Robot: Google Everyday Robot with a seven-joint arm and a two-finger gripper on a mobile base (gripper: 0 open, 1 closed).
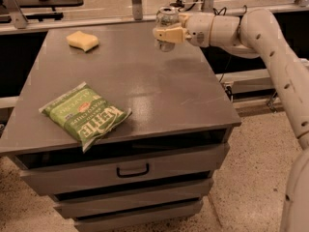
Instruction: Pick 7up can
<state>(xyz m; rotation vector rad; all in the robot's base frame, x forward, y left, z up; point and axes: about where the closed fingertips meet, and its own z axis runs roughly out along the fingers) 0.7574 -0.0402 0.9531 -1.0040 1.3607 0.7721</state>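
Observation:
The 7up can (167, 17) is a small upright can with a shiny metal top, at the far right part of the grey table (159, 95). My gripper (166, 33) reaches in from the right on a white arm and is shut on the can, with cream fingers (169, 33) across its front. The can's lower part shows below the fingers and seems lifted just off the tabletop.
A green Kettle chip bag (84, 114) lies at the table's front left. A yellow sponge (82, 40) lies at the far left. The table has drawers (130, 170) below its front edge. A rail and cables run behind the table.

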